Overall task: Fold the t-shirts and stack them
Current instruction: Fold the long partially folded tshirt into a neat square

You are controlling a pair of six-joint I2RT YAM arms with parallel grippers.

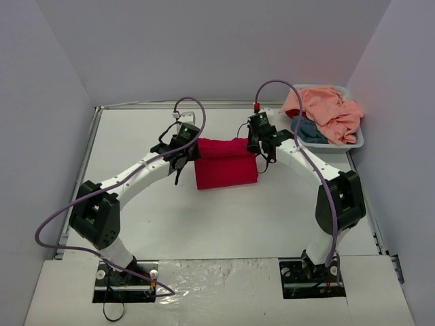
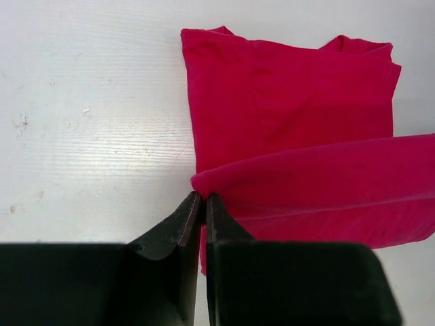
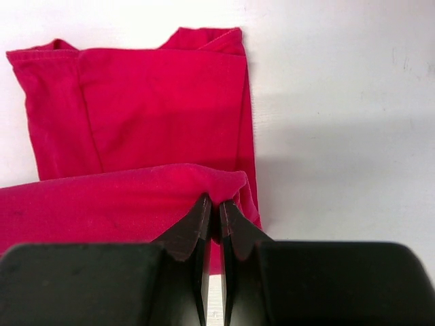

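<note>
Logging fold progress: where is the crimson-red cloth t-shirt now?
Top view: the crimson-red cloth t-shirt lies mid-table, the left gripper and right gripper each pinching one end of its raised fold.

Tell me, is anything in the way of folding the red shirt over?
Nothing visible is. The left gripper and right gripper each pinch a lifted edge of the red t-shirt; the rest lies flat with nothing on top. The basket sits away at the far right.

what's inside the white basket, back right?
A peach-pink shirt is heaped on top, spilling over the basket rim. Teal-blue cloth shows beneath it at the near-left side. Anything deeper is covered by those two.
</note>
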